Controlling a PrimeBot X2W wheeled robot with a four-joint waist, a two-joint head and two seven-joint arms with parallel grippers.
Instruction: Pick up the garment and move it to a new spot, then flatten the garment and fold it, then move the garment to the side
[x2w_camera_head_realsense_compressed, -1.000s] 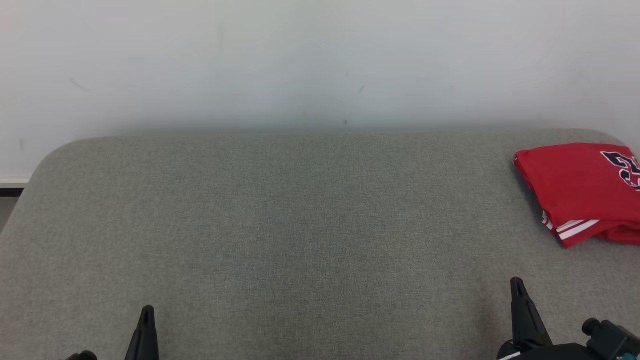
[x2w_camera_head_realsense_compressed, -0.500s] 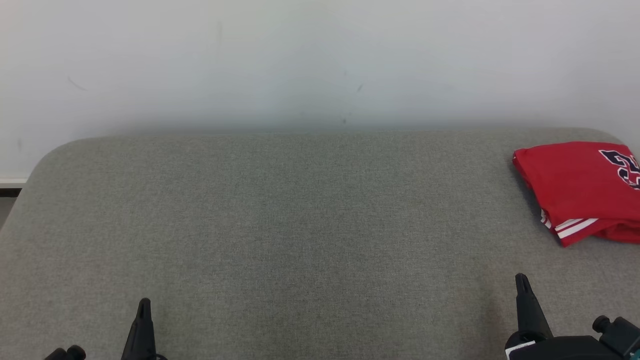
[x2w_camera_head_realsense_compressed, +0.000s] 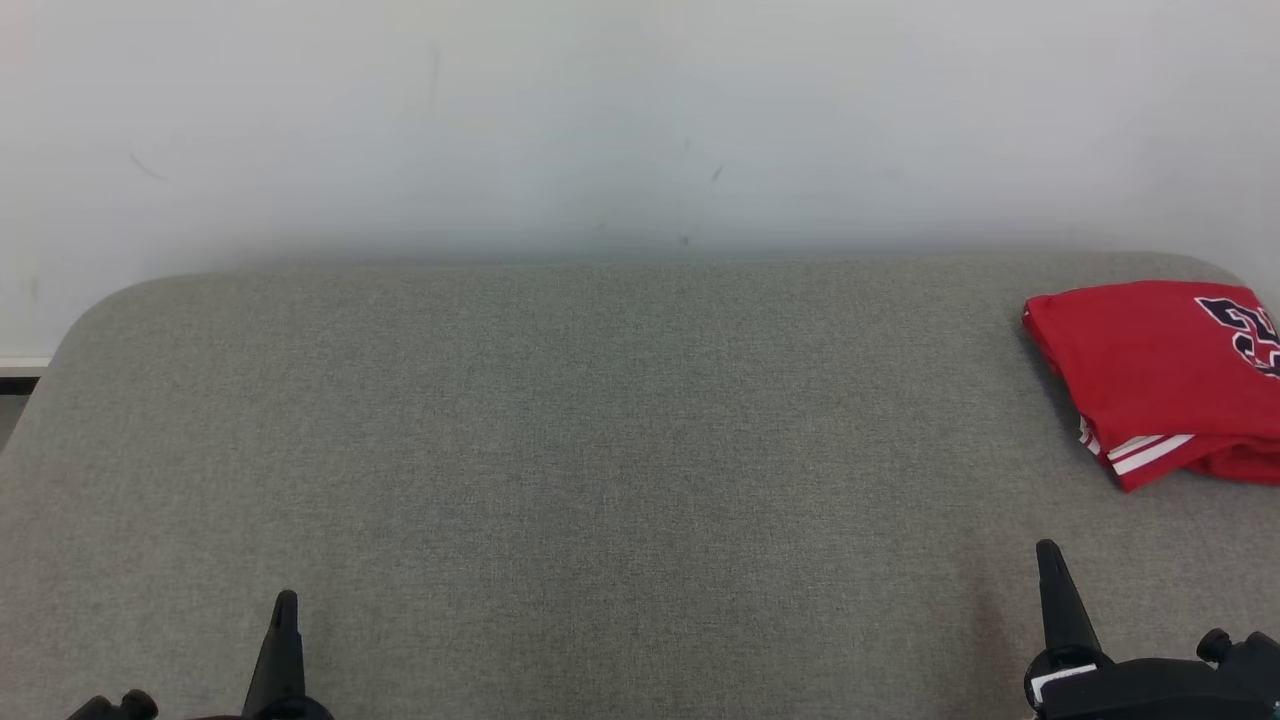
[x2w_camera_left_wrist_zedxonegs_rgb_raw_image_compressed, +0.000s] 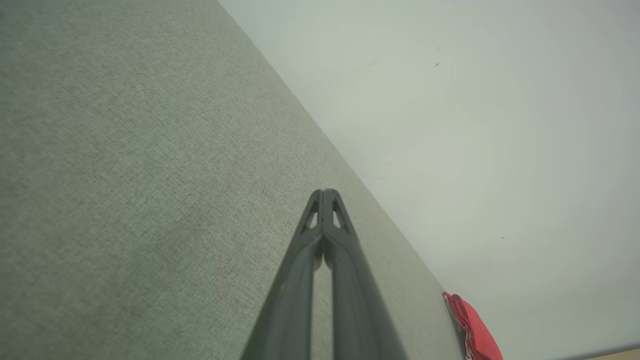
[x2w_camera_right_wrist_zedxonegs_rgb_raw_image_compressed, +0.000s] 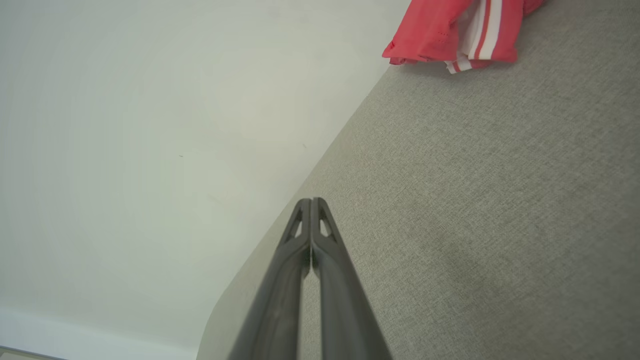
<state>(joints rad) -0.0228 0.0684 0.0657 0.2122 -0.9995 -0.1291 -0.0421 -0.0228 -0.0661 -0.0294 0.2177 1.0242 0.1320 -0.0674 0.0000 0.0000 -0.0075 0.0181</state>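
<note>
Black and closed on nothing, the left gripper (x2w_camera_head_realsense_compressed: 286, 600) and right gripper (x2w_camera_head_realsense_compressed: 1047, 550) hover over the grey padded surface (x2w_camera_head_realsense_compressed: 600, 450). Well beyond the right one, at the surface's right end, lies the folded red jersey (x2w_camera_head_realsense_compressed: 1150, 370). It is likely light, limp and slippery, so pinching all layers at its near edge seems safest.

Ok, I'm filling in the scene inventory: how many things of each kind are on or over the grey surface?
Garments: 1, the folded red garment
Grippers: 2, the left gripper and the right gripper, both shut
Total: 3
</note>
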